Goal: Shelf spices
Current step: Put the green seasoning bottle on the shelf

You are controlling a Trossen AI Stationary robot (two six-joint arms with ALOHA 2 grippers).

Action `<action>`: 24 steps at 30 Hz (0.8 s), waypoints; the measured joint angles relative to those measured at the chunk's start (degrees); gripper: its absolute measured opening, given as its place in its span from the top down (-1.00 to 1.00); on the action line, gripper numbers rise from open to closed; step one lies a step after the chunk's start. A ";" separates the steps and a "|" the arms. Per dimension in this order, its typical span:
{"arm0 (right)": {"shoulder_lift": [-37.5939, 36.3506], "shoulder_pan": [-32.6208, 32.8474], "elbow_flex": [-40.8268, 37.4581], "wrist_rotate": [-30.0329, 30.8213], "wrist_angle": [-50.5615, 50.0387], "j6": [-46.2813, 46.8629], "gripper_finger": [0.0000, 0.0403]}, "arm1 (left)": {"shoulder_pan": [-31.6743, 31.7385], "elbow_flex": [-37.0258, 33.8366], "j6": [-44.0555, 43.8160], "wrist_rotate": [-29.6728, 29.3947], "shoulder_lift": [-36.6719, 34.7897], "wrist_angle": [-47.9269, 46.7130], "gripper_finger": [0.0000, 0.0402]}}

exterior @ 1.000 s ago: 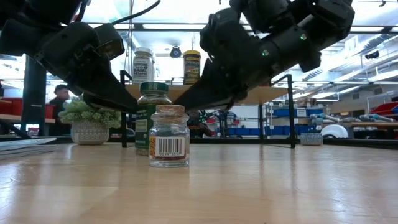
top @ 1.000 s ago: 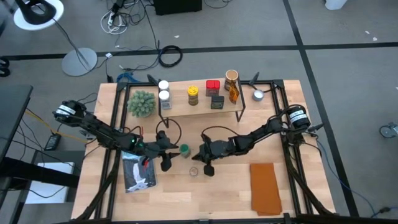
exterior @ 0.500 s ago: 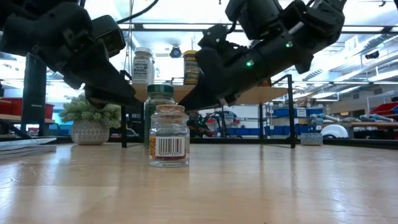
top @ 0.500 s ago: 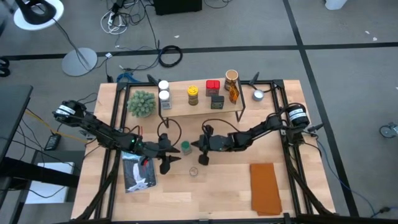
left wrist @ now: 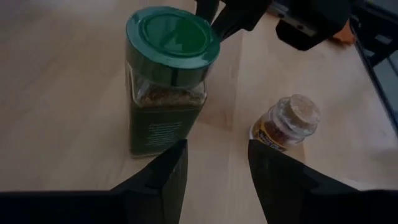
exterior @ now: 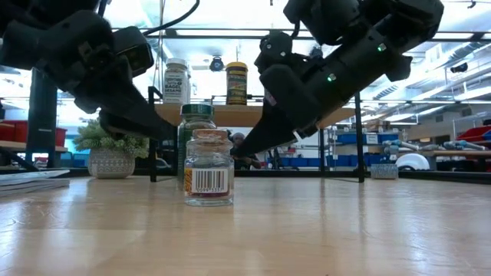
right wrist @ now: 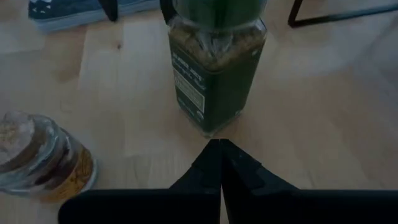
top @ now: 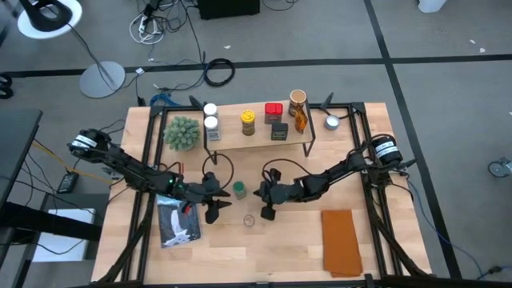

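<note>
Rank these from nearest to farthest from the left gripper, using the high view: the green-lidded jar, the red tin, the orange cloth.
Measured from the left gripper:
1. Green-lidded jar: on the table just beyond the fingertips, toward the shelf.
2. Red tin: up on the shelf, at the back.
3. Orange cloth: flat on the table's front right, on the right arm's side.

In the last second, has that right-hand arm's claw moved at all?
Yes. The right gripper, fingers shut, swung up toward the shelf, then back down, ending near its start beside the green-lidded jar.

Bright, even overhead light; backlit, silhouetted arms and ceiling glare in low view; soft wrist-view edges.
</note>
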 joint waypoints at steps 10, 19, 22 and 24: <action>-1.06 0.86 -0.07 0.31 -0.85 0.09 0.99 | 0.42 0.00 -8.01 -3.92 0.00 -0.73 -0.05; -3.69 2.40 -0.07 0.57 -6.82 1.81 1.00 | 0.48 -0.03 -6.13 -11.49 3.18 -1.16 -0.53; -6.32 2.97 -0.09 1.15 -12.34 3.13 1.00 | 0.50 -0.03 -6.81 -9.21 3.32 1.36 -0.60; -8.25 3.50 -0.09 2.18 -15.85 4.33 1.00 | 0.46 0.00 -7.02 -6.69 3.32 2.46 -0.61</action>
